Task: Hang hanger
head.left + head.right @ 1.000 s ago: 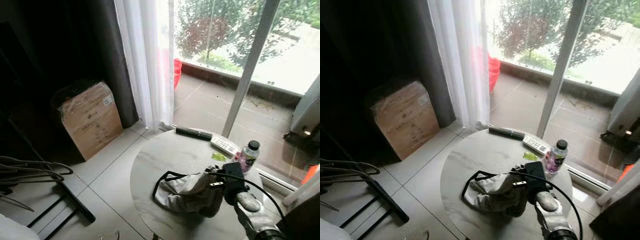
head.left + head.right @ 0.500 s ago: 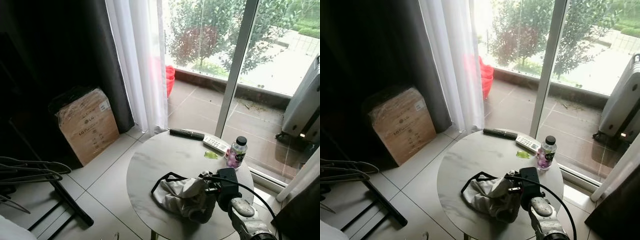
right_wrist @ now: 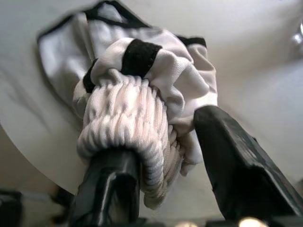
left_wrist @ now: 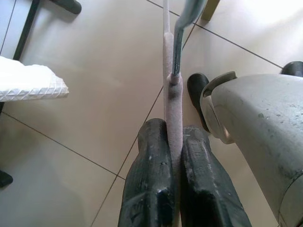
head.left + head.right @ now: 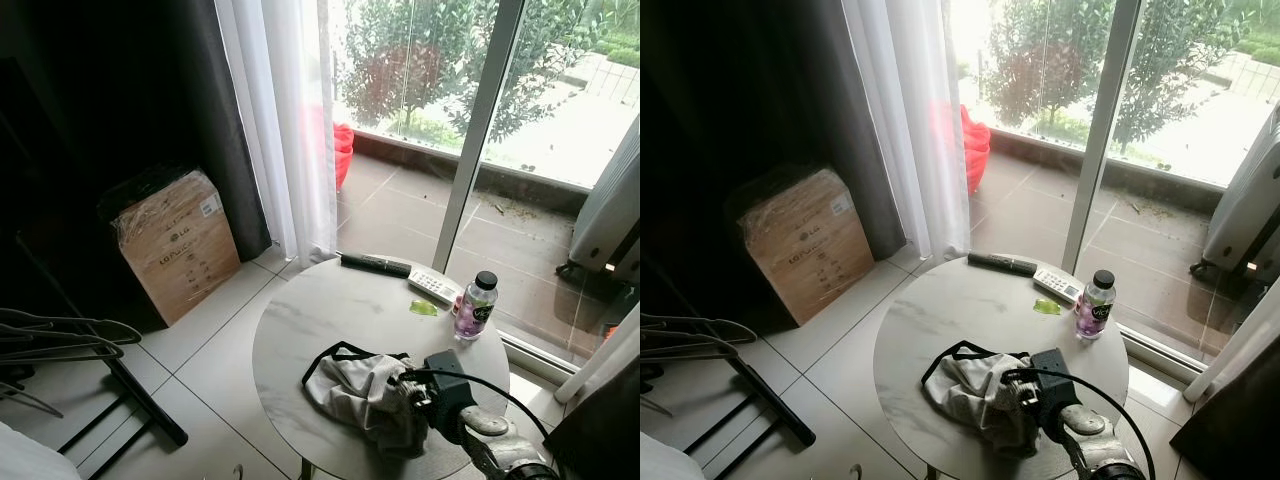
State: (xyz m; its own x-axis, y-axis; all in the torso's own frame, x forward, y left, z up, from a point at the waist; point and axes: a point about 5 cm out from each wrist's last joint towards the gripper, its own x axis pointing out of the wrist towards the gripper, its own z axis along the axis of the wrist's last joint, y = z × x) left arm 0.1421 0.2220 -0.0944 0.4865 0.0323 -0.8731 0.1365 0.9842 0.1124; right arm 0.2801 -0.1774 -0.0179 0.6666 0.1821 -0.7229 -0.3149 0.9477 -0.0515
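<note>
The left gripper (image 4: 174, 201) is clamped on the hanger (image 4: 171, 90), its 2 fingers (image 4: 147, 189) squeezing the padded bar that runs out ahead over the tiled floor (image 4: 99, 94). The right gripper (image 3: 163, 161) sits on the round table (image 5: 330, 310), spread fingers bunched into the white garment (image 3: 137, 99).

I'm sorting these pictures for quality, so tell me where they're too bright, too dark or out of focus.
Left eye view: the glass sliding door glares bright, while the dark curtain beside it is nearly black. Right wrist view: the white ribbed garment with black trim is sharp, the black fingers soft. Left wrist view: evenly lit, sharp.
</note>
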